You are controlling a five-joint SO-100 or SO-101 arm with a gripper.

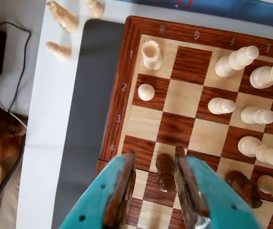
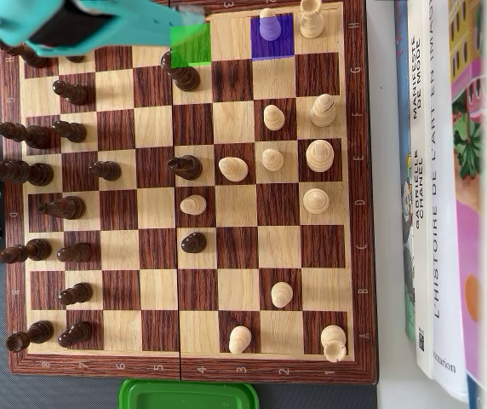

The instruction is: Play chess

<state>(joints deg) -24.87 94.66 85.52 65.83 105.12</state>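
In the wrist view, a dark pawn [image 1: 165, 171] is seen between the two fingers of the gripper [image 1: 154, 179], near the row marked 4 on the chessboard [image 1: 127, 71]; it is not squeezed. In the overhead view, a green square [image 2: 190, 43] and a purple square [image 2: 272, 36] are marked at the chessboard's [image 2: 358, 213] top edge, the green one by the teal arm's tip. No piece is being picked up; the gripper is moving above the board, and opening it is called for next.

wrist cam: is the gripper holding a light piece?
No: in the wrist view a dark piece is only seen between the gripper's fingers, not held, and the light pawn stands apart on the board.
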